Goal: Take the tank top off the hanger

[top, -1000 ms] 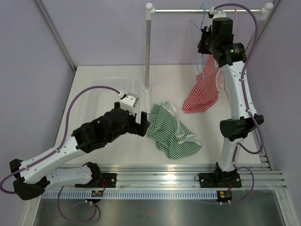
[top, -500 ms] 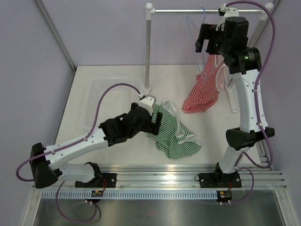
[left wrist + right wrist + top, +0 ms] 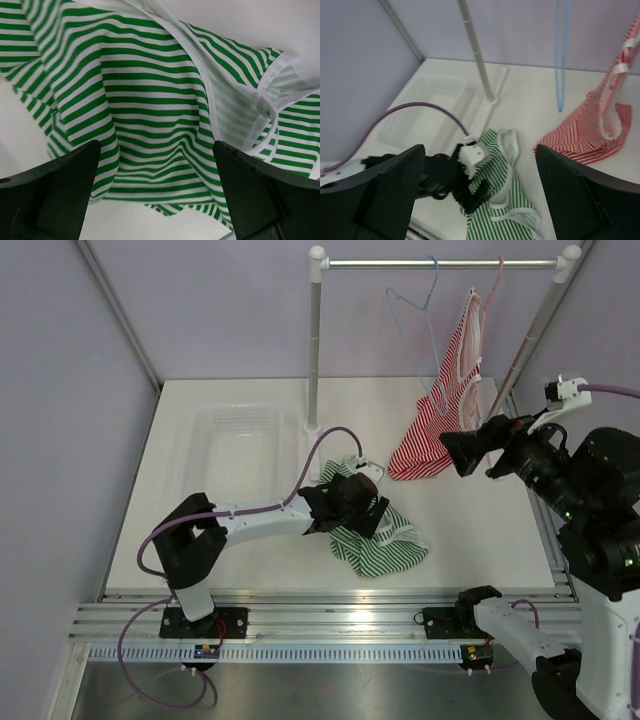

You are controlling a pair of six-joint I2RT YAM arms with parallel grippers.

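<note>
A red-striped tank top (image 3: 448, 410) hangs by its straps from a pink hanger (image 3: 497, 278) on the rail, its hem resting on the table; it also shows in the right wrist view (image 3: 592, 135). My right gripper (image 3: 465, 453) (image 3: 479, 150) is open and empty, pulled back to the right of that hanger. A green-striped tank top (image 3: 385, 535) (image 3: 160, 100) lies crumpled on the table. My left gripper (image 3: 358, 505) (image 3: 155, 145) hovers open just over it, one finger on each side of the cloth, nothing clamped.
An empty blue hanger (image 3: 415, 310) (image 3: 561, 55) hangs on the rail left of the pink one. The rack's upright pole (image 3: 314, 350) stands mid-table. A clear plastic bin (image 3: 235, 445) sits at the left. Purple walls close in the sides.
My right gripper opened up at the hanger, then the arm swung up and back to the right. My left arm reached right, over the green tank top.
</note>
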